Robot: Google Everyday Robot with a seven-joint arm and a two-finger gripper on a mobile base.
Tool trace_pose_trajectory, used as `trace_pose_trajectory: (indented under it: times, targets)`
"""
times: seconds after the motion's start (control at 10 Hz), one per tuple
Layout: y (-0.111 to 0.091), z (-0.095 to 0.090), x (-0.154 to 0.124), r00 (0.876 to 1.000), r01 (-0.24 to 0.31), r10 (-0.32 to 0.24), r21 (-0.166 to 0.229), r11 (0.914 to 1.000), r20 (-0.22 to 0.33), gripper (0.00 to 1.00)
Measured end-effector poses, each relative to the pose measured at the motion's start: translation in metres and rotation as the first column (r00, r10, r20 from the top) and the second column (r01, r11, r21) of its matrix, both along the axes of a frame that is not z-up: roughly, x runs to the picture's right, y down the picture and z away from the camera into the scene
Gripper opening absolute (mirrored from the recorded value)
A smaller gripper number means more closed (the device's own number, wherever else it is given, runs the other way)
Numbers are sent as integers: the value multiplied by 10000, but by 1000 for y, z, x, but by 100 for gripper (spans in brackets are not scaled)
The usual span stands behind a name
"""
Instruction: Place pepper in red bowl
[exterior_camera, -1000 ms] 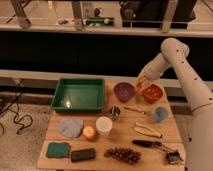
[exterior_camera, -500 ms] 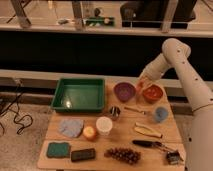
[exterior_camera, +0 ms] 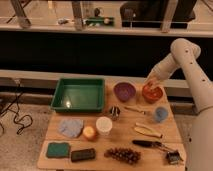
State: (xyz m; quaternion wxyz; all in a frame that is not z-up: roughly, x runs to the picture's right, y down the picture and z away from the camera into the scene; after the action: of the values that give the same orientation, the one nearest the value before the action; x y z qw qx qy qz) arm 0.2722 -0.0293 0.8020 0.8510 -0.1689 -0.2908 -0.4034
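The red bowl (exterior_camera: 153,94) stands at the back right of the wooden table (exterior_camera: 117,141), right of the purple bowl (exterior_camera: 124,91). My gripper (exterior_camera: 150,83) hangs at the end of the white arm (exterior_camera: 181,55), well above the red bowl's left rim. I cannot make out the pepper as separate from the gripper and the bowl; it is hidden or blends with them.
A green tray (exterior_camera: 80,95) sits at the back left. A blue cup (exterior_camera: 160,114), a small metal cup (exterior_camera: 115,112), a white cup (exterior_camera: 104,125), a round orange fruit (exterior_camera: 90,132), a blue cloth (exterior_camera: 70,126), a green sponge (exterior_camera: 57,149), grapes (exterior_camera: 122,155) and utensils (exterior_camera: 149,144) lie across the table.
The gripper has shifted slightly right and sits closer over the red bowl. Nothing else on the table has moved.
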Motion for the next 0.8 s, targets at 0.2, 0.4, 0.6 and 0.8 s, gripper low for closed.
trace_pose_trajectory:
  times: [0.2,0.4,0.6,0.8]
  targets:
    - [4,10,6,9940,711,-734,-311,9970,-810,0]
    - [9,22,4,9893,951,-1005,-551,9939,-1056,0]
    - [5,30,3,9928,745,-802,-653,9951,-894,0]
    - [-4,41,1,9970,398,-440,-656,9970,-632,0]
